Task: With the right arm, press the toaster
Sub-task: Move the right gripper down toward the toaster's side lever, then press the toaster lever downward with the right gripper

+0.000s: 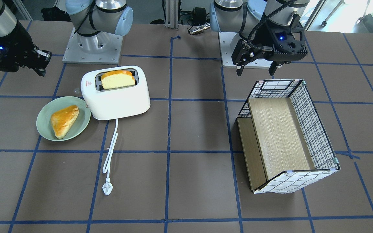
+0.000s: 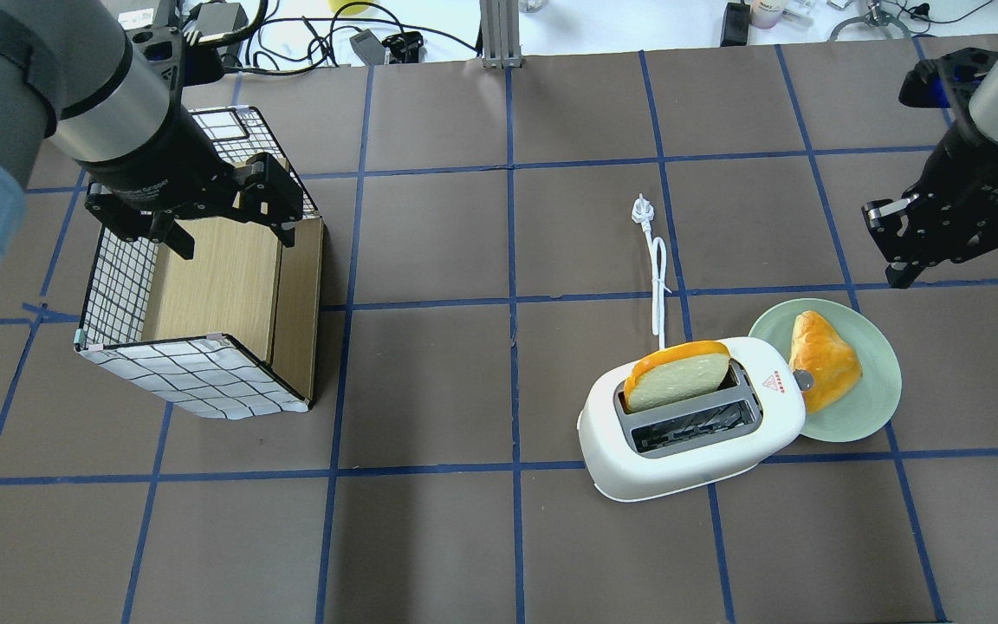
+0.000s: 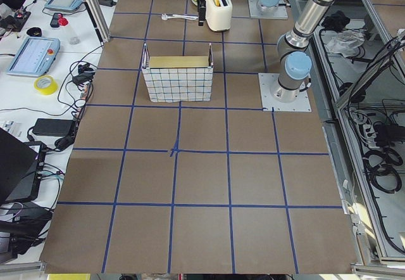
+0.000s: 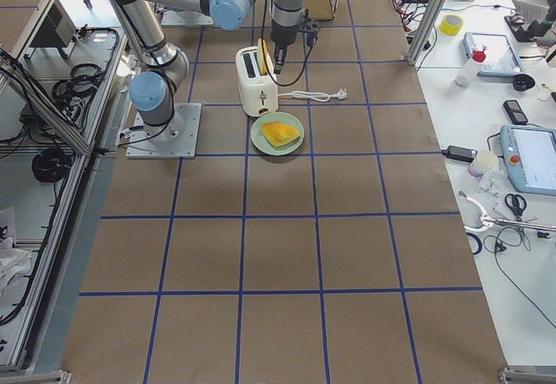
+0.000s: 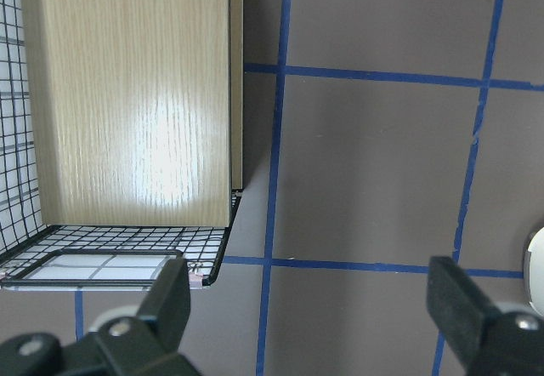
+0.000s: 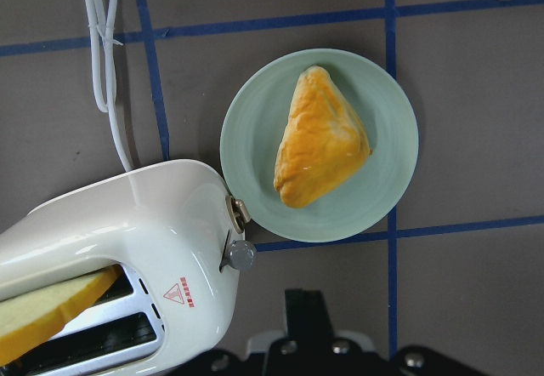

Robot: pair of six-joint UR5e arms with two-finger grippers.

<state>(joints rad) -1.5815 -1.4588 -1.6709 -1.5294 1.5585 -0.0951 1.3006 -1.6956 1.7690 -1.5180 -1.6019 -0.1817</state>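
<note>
Brown matte tabletop, gridded with blue tape, fills the overhead view. At far left the left gripper, fingers spread wide, hangs over a black wire basket with checked cloth sides and a pale wood floor. Right of centre sits the toaster, glossy white with rounded corners. Its long axis runs left to right, rising slightly, and a bread slice stands in the upper slot. A grey lever knob juts from its right end, just beside a pale green plate holding a golden pastry. At upper right hangs the right gripper, fingers pressed together. The knob lies below and left of it, so this arm is far nearer.
</note>
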